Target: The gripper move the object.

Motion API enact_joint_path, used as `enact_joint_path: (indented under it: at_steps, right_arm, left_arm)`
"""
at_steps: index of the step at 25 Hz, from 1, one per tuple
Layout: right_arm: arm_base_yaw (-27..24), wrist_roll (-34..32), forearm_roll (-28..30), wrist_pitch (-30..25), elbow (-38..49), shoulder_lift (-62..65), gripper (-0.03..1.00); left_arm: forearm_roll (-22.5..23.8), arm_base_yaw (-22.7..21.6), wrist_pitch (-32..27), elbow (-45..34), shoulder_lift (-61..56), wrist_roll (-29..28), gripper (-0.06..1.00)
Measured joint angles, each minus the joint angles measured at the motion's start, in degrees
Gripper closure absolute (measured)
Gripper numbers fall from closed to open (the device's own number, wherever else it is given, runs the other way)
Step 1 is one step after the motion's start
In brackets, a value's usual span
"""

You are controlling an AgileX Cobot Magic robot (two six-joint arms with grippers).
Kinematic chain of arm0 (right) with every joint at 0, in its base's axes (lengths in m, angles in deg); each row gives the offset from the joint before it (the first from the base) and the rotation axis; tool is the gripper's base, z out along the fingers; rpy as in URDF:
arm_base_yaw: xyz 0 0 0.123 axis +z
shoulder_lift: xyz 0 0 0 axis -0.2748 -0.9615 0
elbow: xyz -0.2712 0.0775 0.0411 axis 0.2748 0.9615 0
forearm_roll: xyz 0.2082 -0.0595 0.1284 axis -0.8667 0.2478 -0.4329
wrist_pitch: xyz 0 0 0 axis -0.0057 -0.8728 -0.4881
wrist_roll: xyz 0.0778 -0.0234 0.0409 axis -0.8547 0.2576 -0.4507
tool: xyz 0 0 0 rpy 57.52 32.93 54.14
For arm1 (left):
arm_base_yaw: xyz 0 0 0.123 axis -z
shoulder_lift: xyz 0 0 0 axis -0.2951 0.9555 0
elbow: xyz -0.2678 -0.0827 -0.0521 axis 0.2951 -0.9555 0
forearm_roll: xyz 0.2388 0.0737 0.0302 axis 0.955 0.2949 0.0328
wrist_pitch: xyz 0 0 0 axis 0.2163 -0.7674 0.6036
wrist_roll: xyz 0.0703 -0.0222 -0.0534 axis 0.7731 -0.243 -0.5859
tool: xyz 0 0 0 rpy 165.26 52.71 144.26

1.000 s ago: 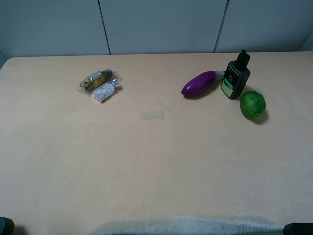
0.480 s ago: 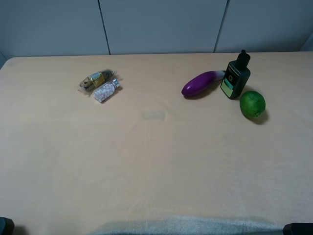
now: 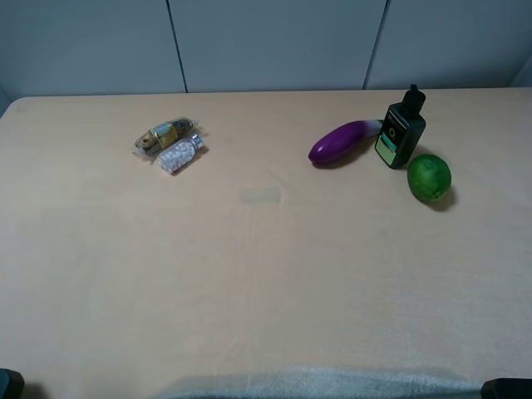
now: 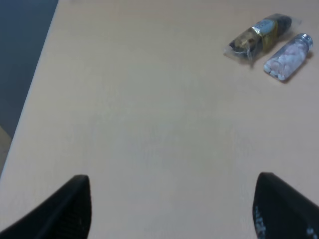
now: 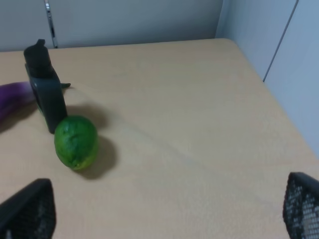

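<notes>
Across the pale peach table [image 3: 266,274], which is filling almost the whole high view, nothing is standing in the near half; grey wall panels [image 3: 274,41] are running behind its far edge. Toward the far left, a wrapped packet [image 3: 165,135] is lying just beside a small clear bottle of white pills [image 3: 181,154], the two appearing to touch. Toward the far right, a purple eggplant [image 3: 342,140] is lying with its pale end against a dark bottle with a green label [image 3: 401,130], which is standing upright. The green fruit [image 3: 429,177] is sitting on the table just beside that bottle, nearer the camera and nearer the right edge.

The arms are hardly showing in the high view: only dark slivers are peeking in at its bottom corners. The left pincer [image 4: 172,206] is appearing only as two blurred dark fingertips set wide apart over bare table, so it is spread and holding nothing. The right pincer [image 5: 169,211] is likewise spread wide and pinching nothing, its mesh-textured fingers cut off by the frame, well apart from the fruit. The bottle's label is too small to read.
</notes>
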Motion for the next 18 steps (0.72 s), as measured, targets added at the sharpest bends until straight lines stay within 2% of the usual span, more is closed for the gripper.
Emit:
enact_joint_path:
  at_steps: [18]
  right_arm:
    - [0.00,0.00,-0.02,0.00,0.00,0.00,0.27]
  left_arm:
    - [0.00,0.00,0.00,0.00,0.00,0.00,0.21]
